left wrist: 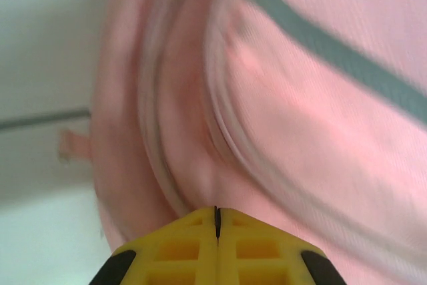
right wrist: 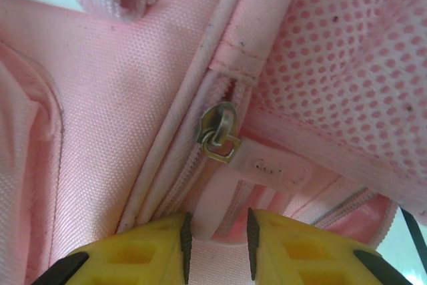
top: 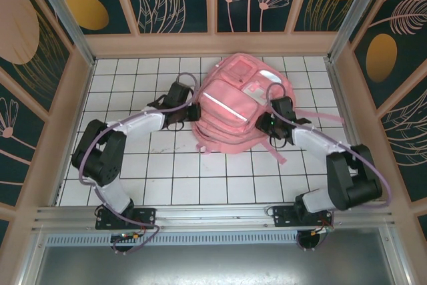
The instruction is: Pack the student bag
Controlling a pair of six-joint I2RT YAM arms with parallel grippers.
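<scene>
the left pincer (top: 190, 113) presses against the left flank of the student bag (top: 237, 108). in its wrist view the yellow fingers (left wrist: 180, 248) are closed tip to tip with only a hairline seam between them, and i cannot tell whether any fabric is caught there. the bag lies flat on the white tiled bench (top: 133, 158), toward the far middle, with a pale strip (top: 223, 106) slanting across its front. the right pincer (top: 263, 123) sits at the bag's right edge. its jaws are narrow and stand part open just short of the pale pink pull tab (right wrist: 267, 161), which hangs from the metal zip slider (right wrist: 219, 131) beside a mesh panel (right wrist: 347, 65).
</scene>
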